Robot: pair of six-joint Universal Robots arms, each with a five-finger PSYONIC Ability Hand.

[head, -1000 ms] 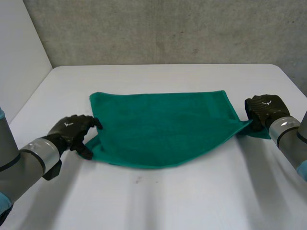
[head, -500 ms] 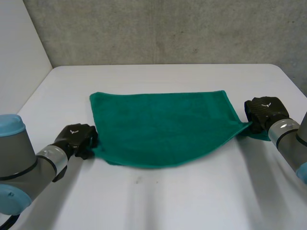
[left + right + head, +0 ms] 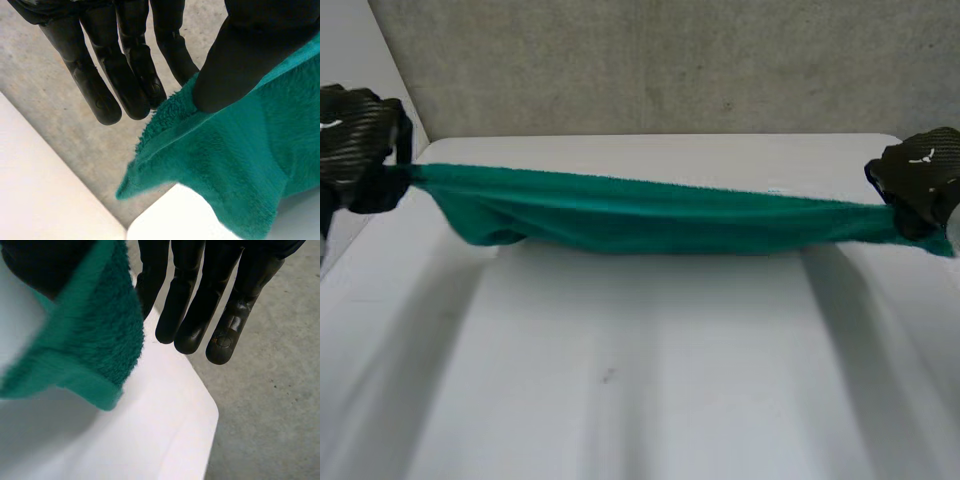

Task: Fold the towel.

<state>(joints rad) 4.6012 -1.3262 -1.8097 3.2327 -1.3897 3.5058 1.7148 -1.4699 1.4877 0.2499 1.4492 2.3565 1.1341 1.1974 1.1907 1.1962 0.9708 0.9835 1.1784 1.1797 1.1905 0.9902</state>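
A green towel hangs in a taut band above the white table, stretched between my two hands. My left hand holds its left end high at the table's left side. In the left wrist view the thumb presses the towel's corner against the straight fingers. My right hand holds the right end at the table's right side. In the right wrist view the towel's corner is pinched under the thumb, beside the straight fingers.
A grey concrete floor shows beyond the table, and a white panel lies off its left side. The right wrist view looks down on the table's corner and the concrete floor below.
My left hand closed on the towel's near left corner. Both hands then rose and moved apart, lifting the towel from flat on the table into a stretched band.
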